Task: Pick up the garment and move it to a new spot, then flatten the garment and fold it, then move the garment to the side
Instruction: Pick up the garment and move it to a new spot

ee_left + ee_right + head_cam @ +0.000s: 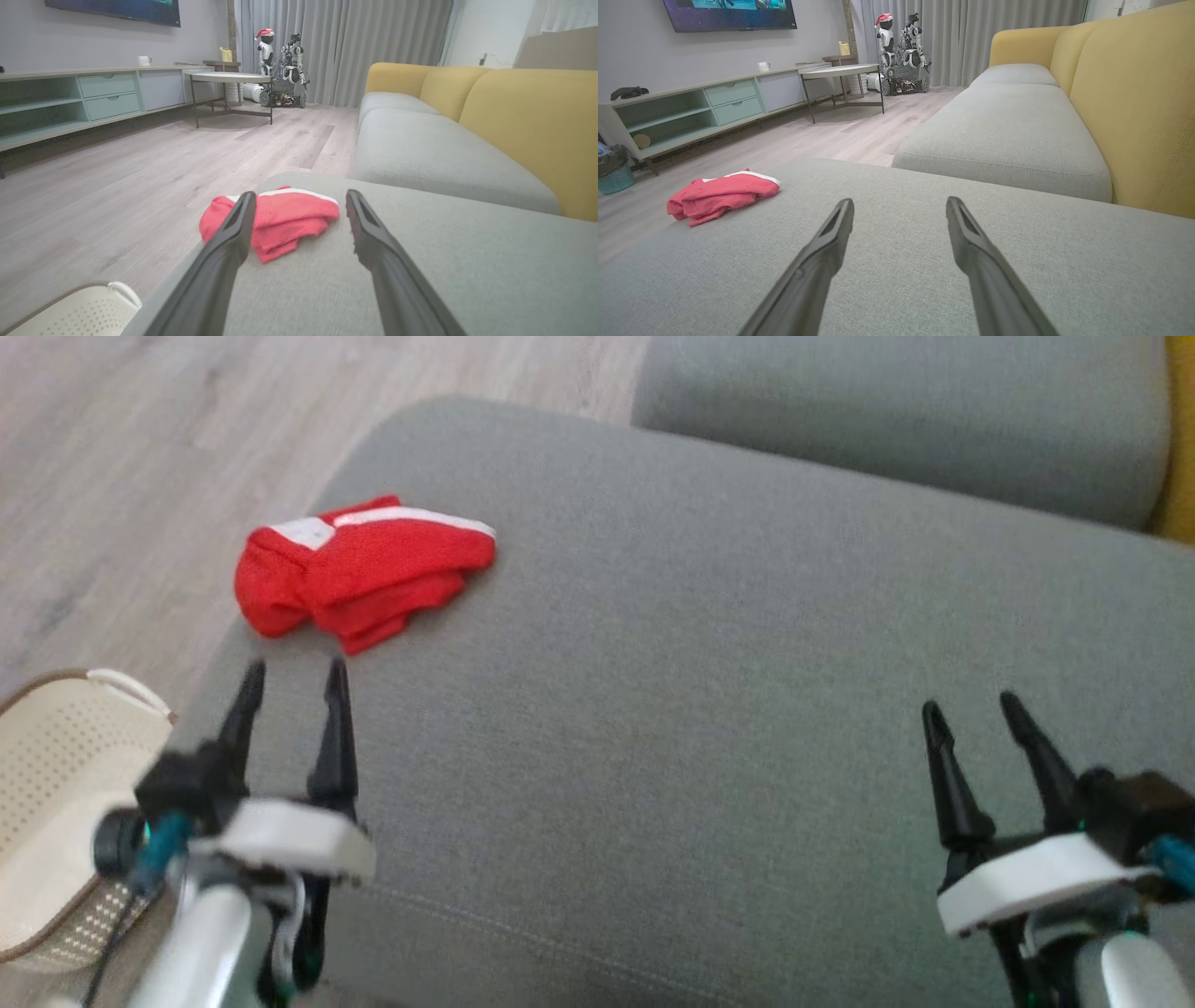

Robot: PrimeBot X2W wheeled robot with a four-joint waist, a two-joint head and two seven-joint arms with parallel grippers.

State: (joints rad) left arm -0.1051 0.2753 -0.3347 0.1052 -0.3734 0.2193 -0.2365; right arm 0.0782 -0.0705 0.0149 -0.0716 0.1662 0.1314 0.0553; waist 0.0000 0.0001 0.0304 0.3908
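A home living room: sofa (1008, 140) on the right, wall television (731, 14) and low cabinet (691, 107) left, round table (843, 72) and curtains (971, 37) far off

Red garment (359, 569) with white trim along the far edge, folded over into a small, rumpled bundle of several layers. Lies on the grey sofa cushion (700, 663), close to its rounded corner beside the wooden floor, free of any grip.
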